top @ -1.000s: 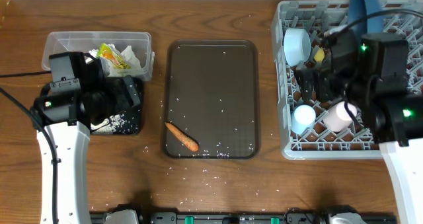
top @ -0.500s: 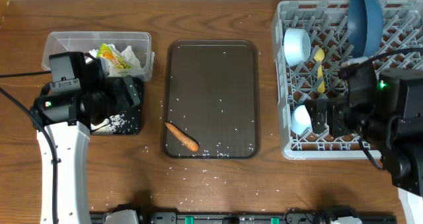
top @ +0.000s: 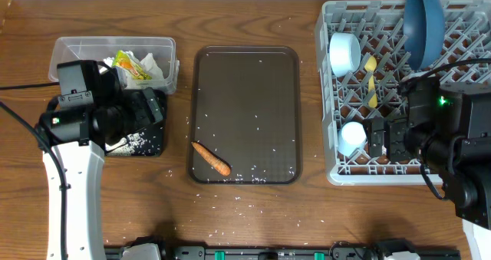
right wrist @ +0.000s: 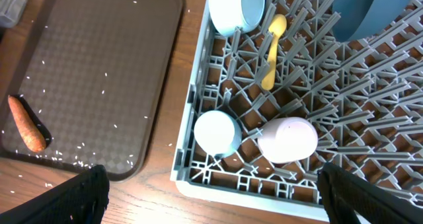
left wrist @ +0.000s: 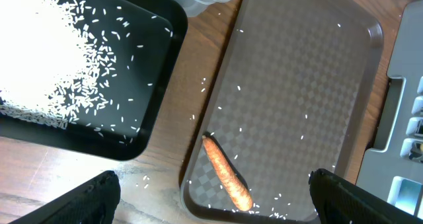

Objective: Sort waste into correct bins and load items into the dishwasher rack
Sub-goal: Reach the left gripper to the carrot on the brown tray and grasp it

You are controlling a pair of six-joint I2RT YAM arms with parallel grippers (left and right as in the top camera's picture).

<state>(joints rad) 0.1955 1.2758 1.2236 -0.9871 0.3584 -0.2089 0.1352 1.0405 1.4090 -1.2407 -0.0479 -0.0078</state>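
Observation:
The orange carrot [top: 211, 159] lies with loose rice on the brown serving tray [top: 245, 91], below my open, empty left gripper [left wrist: 215, 204]. The black tray [left wrist: 152, 26] holds a pile of rice [left wrist: 39, 45]. The clear tub [top: 69, 45] holds the yellow-green wrapper [top: 132, 68] and white paper [top: 157, 64]. The grey rack [top: 337, 172] holds the dark blue bowl [top: 423, 18], light blue bowl [top: 344, 53], yellow spoon [top: 370, 80], light blue cup [top: 353, 137] and pink cup [right wrist: 287, 139]. My right gripper [right wrist: 221, 197] is open and empty above the rack's front left corner.
Rice grains are scattered on the wooden table [top: 238, 206] in front of the brown tray and between the trays. The left arm [top: 77, 130] covers most of the black tray from above. The right arm [top: 453, 145] overhangs the rack's front right part.
My right gripper has drawn back from the rack's middle toward its front edge, leaving the pink cup standing in the rack. The left arm has not moved.

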